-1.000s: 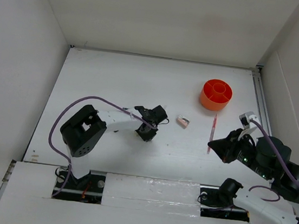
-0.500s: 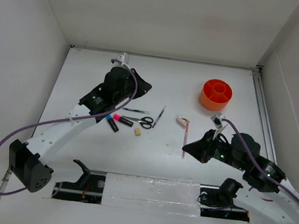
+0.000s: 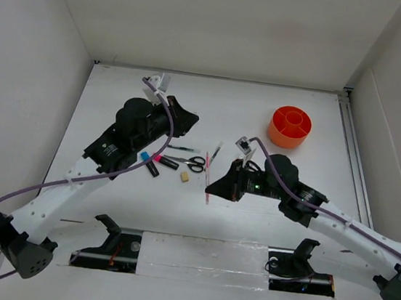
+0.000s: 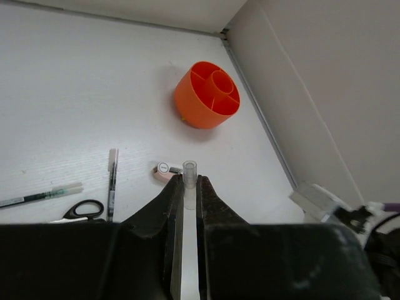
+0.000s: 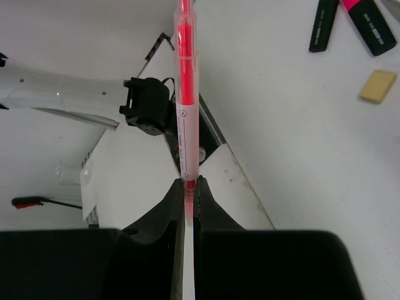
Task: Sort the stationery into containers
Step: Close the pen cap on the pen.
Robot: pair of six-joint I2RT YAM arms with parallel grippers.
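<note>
From above, the white matte table (image 3: 265,103) carries a round orange plastic pot (image 3: 278,137) at far right. It has a central tube and walled compartments around it, and only bare orange plastic shows inside. The left fingers (image 3: 190,116) hang over the far side of the table, near the middle. Whether they are open cannot be told from here. Just near of them lie a thin green pen (image 3: 182,148), a grey pen (image 3: 216,150), black-handled scissors (image 3: 194,162), a blue marker (image 3: 147,163), a pink marker (image 3: 166,163) and a beige eraser (image 3: 184,178) block. The right fingers (image 3: 212,189) reach to mid-table, just right of the eraser, pinched on a slim pink pen (image 3: 207,199).

In the left wrist view, the left fingers (image 4: 189,184) are all but shut. A short clear tube (image 4: 189,167) with a round open end stands up in the narrow gap at their tips. What the tube is cannot be told. Beyond it lies a pinkish sharpener (image 4: 163,170) with a round hole. The grey pen (image 4: 112,182), green pen (image 4: 44,195) and scissors (image 4: 81,209) are to the left. The pot (image 4: 187,106) sits farther off, smooth-walled, with its dividers running out from the central tube.

In the right wrist view, the right fingers (image 5: 186,184) clamp the end of the pink pen (image 5: 186,106). Its translucent barrel has a bright pink core and runs up out of the top of the picture. At upper right lie the pink marker (image 5: 370,26), a second black barrel beside it, and the eraser (image 5: 377,86), all flat on the table (image 5: 287,137).
</note>
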